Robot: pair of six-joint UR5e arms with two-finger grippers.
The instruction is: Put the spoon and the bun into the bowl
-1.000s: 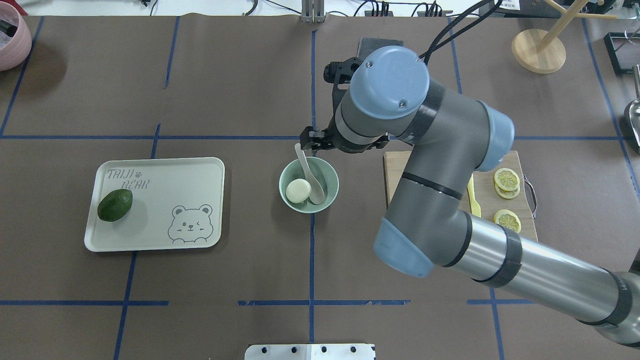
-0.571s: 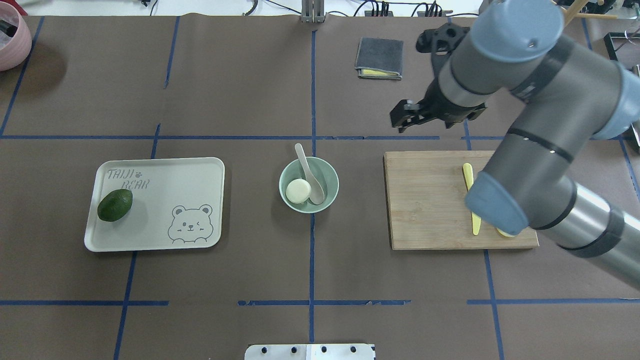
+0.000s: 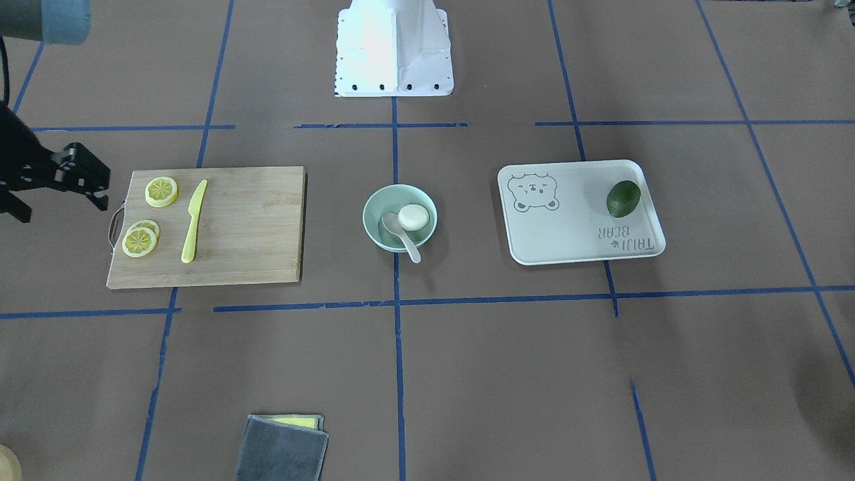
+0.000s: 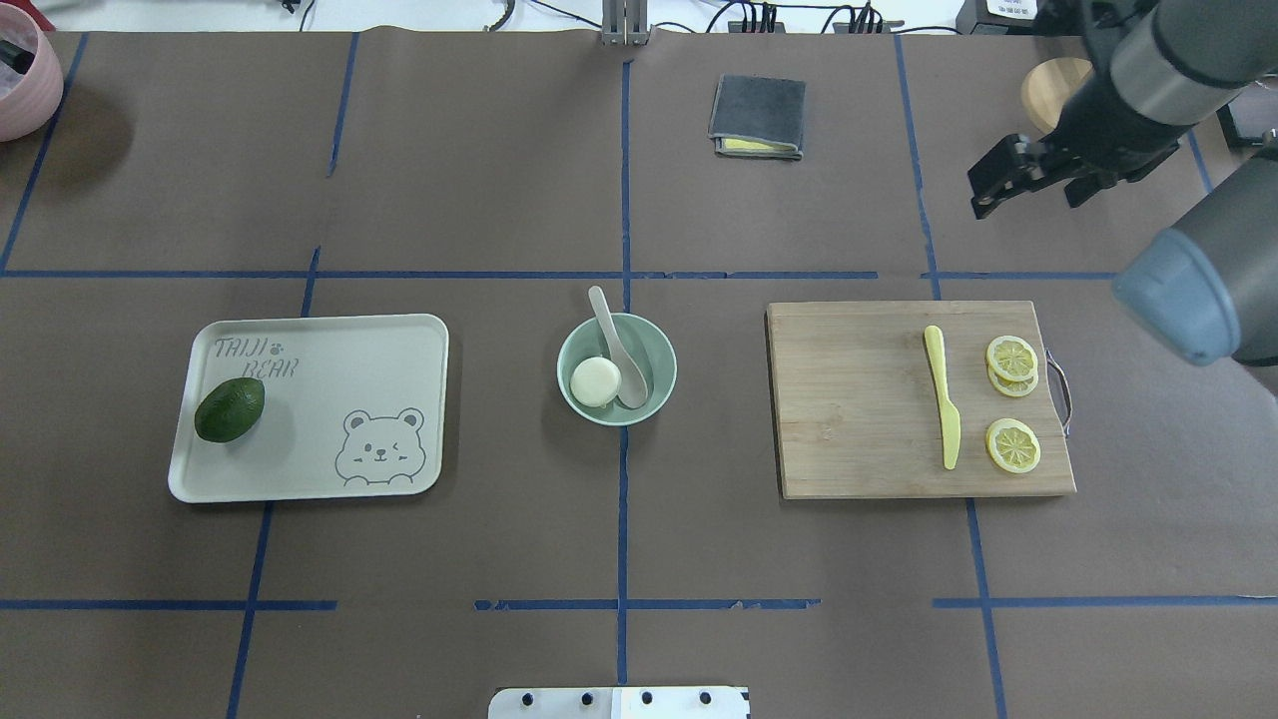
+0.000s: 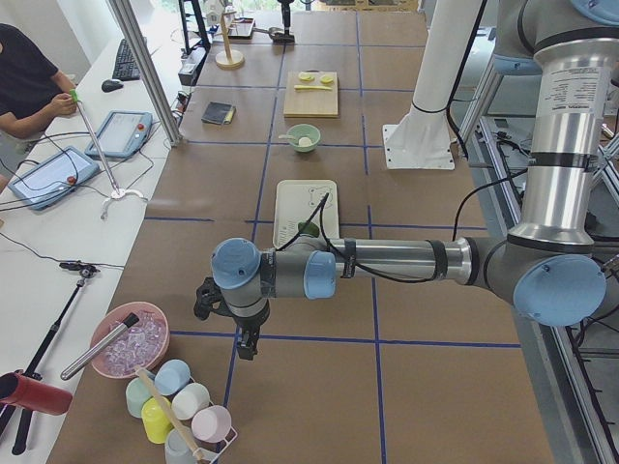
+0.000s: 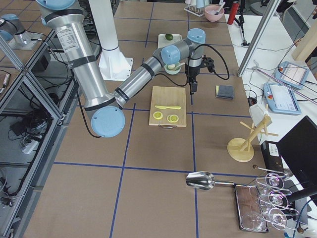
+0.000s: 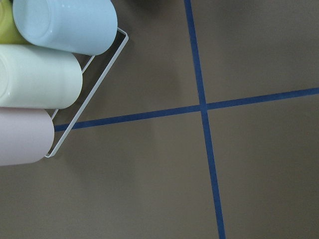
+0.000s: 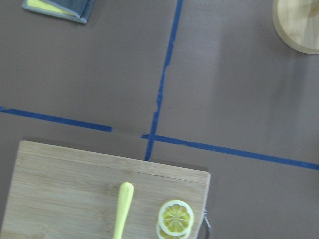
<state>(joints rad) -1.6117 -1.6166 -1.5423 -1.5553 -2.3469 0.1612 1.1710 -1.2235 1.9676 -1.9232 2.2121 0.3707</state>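
Retreating right hand [image 4: 1028, 198], spoon [image 4: 609, 328], bun [image 4: 595, 381] unmoved in bowl [image 4: 661, 391]

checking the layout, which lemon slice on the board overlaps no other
The lone slice at the board corner nearest the robot; the other two slices overlap, farther away.

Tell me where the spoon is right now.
In the overhead view, the spoon lies in the bowl at centre, scoop beside the bun, handle over the far rim.

Seen from overhead, table centre as the dial: bear tray [image 4: 329, 399] at 9 o'clock with an avocado [image 4: 230, 408] on it, cutting board [image 4: 859, 399] at 3 holding a yellow knife [image 4: 943, 394] and lemon slices [image 4: 1012, 358], folded grey cloth [image 4: 758, 116] around 1.
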